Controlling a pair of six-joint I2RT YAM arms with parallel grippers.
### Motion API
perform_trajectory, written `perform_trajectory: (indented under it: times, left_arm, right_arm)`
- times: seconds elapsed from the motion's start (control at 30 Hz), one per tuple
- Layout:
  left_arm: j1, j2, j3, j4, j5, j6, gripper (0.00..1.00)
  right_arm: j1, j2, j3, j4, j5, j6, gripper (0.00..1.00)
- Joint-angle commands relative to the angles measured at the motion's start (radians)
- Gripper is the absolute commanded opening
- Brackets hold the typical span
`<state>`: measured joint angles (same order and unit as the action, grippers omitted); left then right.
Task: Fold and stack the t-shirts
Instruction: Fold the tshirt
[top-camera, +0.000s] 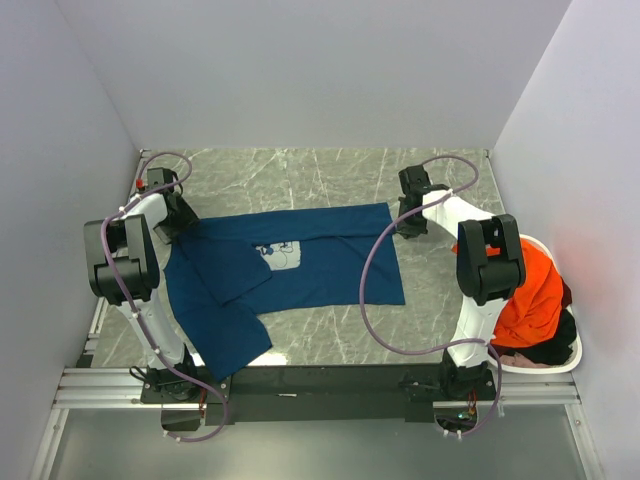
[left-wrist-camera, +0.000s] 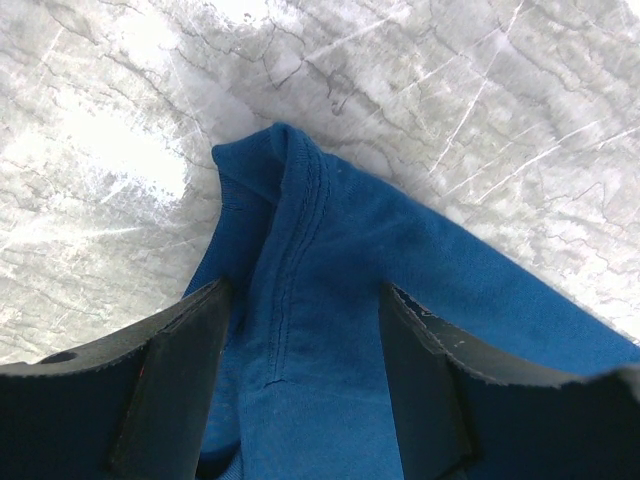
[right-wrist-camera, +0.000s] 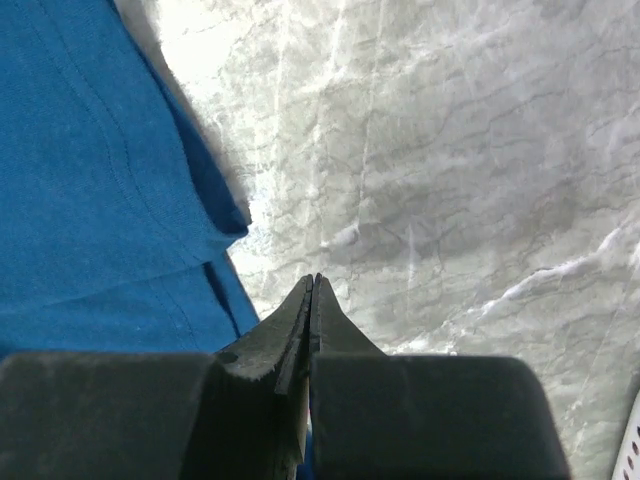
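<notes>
A navy blue t-shirt (top-camera: 300, 265) lies spread on the marble table (top-camera: 300, 175), its pale chest print (top-camera: 282, 256) facing up and its left side folded over unevenly. My left gripper (top-camera: 180, 222) is at the shirt's far left corner. In the left wrist view the left gripper (left-wrist-camera: 302, 290) is open, and a ridge of blue cloth with a seam (left-wrist-camera: 300, 300) runs between its fingers. My right gripper (top-camera: 408, 225) is at the shirt's far right edge. In the right wrist view the right gripper (right-wrist-camera: 315, 278) is shut, with the hem (right-wrist-camera: 225, 290) running in under it.
A white basket (top-camera: 560, 365) stands at the right, behind my right arm. It holds a bright orange t-shirt (top-camera: 530, 295) over dark cloth (top-camera: 545, 352). White walls close in the table on the left, far side and right. Purple cables loop off both arms.
</notes>
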<state>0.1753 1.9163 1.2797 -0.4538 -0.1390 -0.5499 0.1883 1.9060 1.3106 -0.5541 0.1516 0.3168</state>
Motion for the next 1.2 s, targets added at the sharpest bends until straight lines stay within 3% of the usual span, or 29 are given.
perform_trajectory:
  times: [0.0,0.07,0.23,0.33,1.17]
  left_arm:
    - [0.009,0.023,0.024,-0.008,-0.022,0.016,0.67]
    - [0.009,0.021,0.024,-0.008,-0.019,0.016,0.67]
    - [0.009,0.018,0.024,-0.006,-0.011,0.016,0.67]
    - [0.01,0.018,0.024,-0.006,-0.01,0.016,0.67]
    - [0.009,0.012,0.024,-0.006,-0.001,0.016,0.67]
  right_arm:
    - [-0.003,0.002,0.024,0.011,-0.027,-0.013,0.0]
    - [-0.001,-0.012,0.007,0.043,-0.105,-0.013,0.01]
    - [-0.001,-0.032,-0.043,0.094,-0.239,0.004,0.22]
    - [-0.001,-0.022,-0.054,0.105,-0.261,0.014,0.27]
    - [0.0,-0.004,-0.065,0.115,-0.287,0.018,0.27]
